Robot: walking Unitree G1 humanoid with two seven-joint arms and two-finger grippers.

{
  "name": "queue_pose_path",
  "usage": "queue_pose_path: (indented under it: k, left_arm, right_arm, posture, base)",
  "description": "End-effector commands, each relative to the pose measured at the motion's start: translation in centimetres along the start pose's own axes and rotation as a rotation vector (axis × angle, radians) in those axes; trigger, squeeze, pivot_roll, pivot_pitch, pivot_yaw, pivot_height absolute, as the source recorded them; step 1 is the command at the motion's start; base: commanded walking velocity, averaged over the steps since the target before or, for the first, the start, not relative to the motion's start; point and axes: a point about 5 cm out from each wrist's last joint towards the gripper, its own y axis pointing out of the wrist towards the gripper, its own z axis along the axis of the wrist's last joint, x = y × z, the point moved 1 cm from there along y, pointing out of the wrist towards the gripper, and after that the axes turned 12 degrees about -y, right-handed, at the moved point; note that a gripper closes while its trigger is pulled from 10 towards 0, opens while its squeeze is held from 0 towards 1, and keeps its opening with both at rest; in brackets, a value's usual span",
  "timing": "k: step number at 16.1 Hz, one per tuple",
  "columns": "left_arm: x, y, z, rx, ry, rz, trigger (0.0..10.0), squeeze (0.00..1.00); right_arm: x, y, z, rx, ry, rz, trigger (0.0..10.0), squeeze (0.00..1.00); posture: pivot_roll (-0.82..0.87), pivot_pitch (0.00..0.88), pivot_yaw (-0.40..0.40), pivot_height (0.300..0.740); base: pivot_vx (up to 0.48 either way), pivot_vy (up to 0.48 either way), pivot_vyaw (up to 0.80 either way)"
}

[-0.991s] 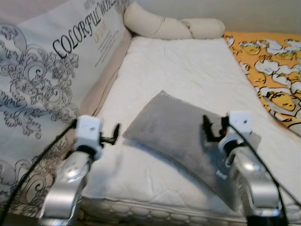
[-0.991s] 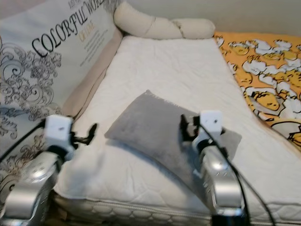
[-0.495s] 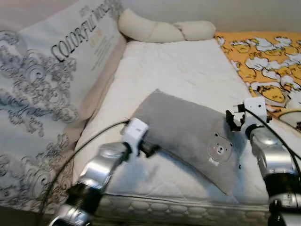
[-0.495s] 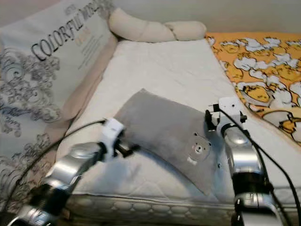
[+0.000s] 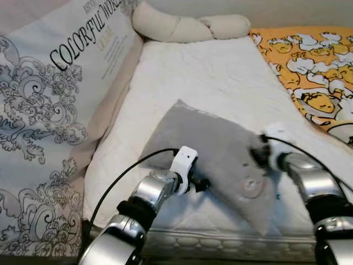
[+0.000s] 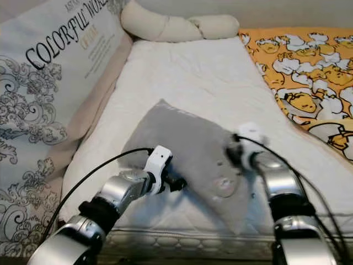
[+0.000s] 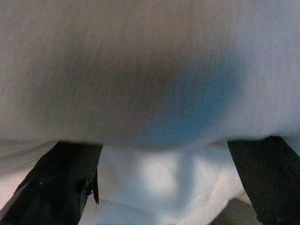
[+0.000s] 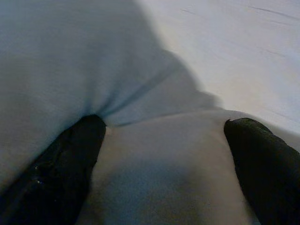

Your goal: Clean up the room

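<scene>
Along the left side of the bed stands a big white cushion (image 5: 52,110) printed with grey scrollwork and black lettering, leaning against a beige side panel (image 5: 113,105); beside it stretches the white quilted mattress (image 5: 215,77), with a cream bolster (image 5: 187,26) lying across its far end. Near the front edge of the mattress lies a grey pillow (image 5: 212,149), set at a slant, with a small round bear patch (image 5: 252,186) toward its near right corner. The left gripper (image 5: 199,184) reaches in from the lower left, a black cable trailing along its silver arm, and its tip meets the near long edge of the grey pillow; in the left wrist view its two black fingers (image 7: 61,187) stand spread apart, with the grey pillow (image 7: 140,70) bulging just beyond them and white mattress cloth (image 7: 164,183) between them, so the fingers are parted and grip nothing. The right gripper (image 5: 258,155) comes in from the lower right and presses against the right edge of the grey pillow, its tip sunk into the fabric; in the right wrist view its black fingers (image 8: 65,164) are likewise spread wide, one dug into a crease of grey cloth (image 8: 61,61), not clamped on it. Farther right, an orange blanket (image 5: 314,72) with white and yellow cartoon figures covers the right part of the mattress.
</scene>
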Motion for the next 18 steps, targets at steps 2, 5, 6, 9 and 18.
queue_pose_path:
  k: [2, 5, 6, 9, 18]
  left_arm:
    - [-0.4, 0.0, 2.5, 0.123, -0.062, 0.035, 10.0, 0.00]
    - [-1.7, -1.1, 5.1, 0.231, -0.091, 0.063, 10.0, 0.00]
    - [-2.7, -2.2, 6.4, 0.268, -0.061, 0.075, 10.0, 0.00]
    - [-4.7, -5.0, 6.8, 0.272, 0.022, 0.067, 10.0, 0.00]
    - [-6.3, -9.3, 4.2, 0.285, 0.095, 0.089, 10.0, 0.00]
  right_arm:
    - [-3.7, 0.1, 1.4, 0.066, 0.081, 0.252, 10.0, 0.00]
    - [-5.2, -1.5, 2.6, 0.114, 0.110, 0.366, 10.0, 0.00]
    - [-6.0, -2.6, 3.2, 0.137, 0.109, 0.410, 10.0, 0.00]
    - [-7.9, -5.6, 3.6, 0.163, 0.089, 0.513, 10.0, 0.00]
    - [-3.8, -10.5, 2.5, 0.156, 0.110, 0.390, 10.0, 0.82]
  posture:
    - [-0.05, 0.000, 0.064, 0.740]
    - [-0.05, 0.000, 0.060, 0.740]
    - [-0.04, 0.000, 0.059, 0.740]
    - [-0.03, 0.000, 0.050, 0.740]
    - [-0.02, 0.000, 0.064, 0.740]
  base:
    - [0.000, 0.000, 0.00]
    - [0.000, 0.000, 0.00]
    - [0.000, 0.000, 0.00]
    - [0.000, 0.000, 0.00]
    - [0.000, 0.000, 0.00]
